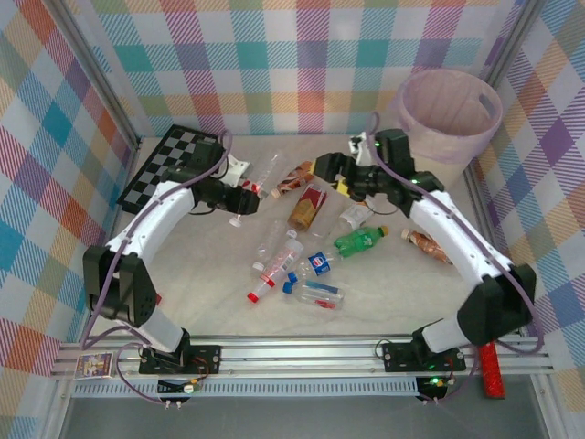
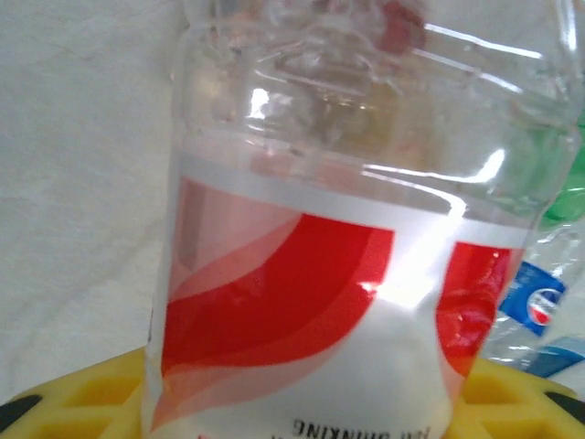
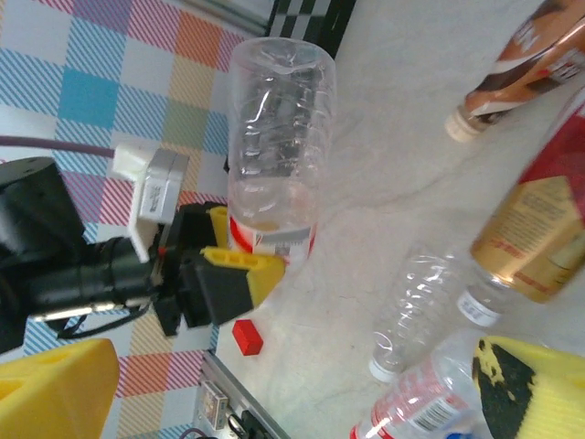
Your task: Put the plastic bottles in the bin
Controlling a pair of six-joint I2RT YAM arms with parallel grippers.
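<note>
Pale surface [image 1: 206,274] strewn with bottles [image 1: 315,263]
My left tool [image 1: 254,188] clasps a clear bottle [image 3: 279,137]; right tool [image 1: 336,176] gapes wide

The clear bottle [image 2: 320,274] was too near in the left wrist view, so both its ends were cut off; the upside-down print on its label was cut by the lower edge; the fingers [image 2: 78,402] of the left gripper [image 3: 239,251] were cut there too; a green bottle [image 2: 571,197] behind was blurred. In the right wrist view the fingers [image 3: 535,389] of the right gripper [image 3: 288,357] were cut by the lower edge, and a brown bottle [image 3: 539,55] by the upper corner; the small card [image 1: 96,366] was too small to read.
</note>
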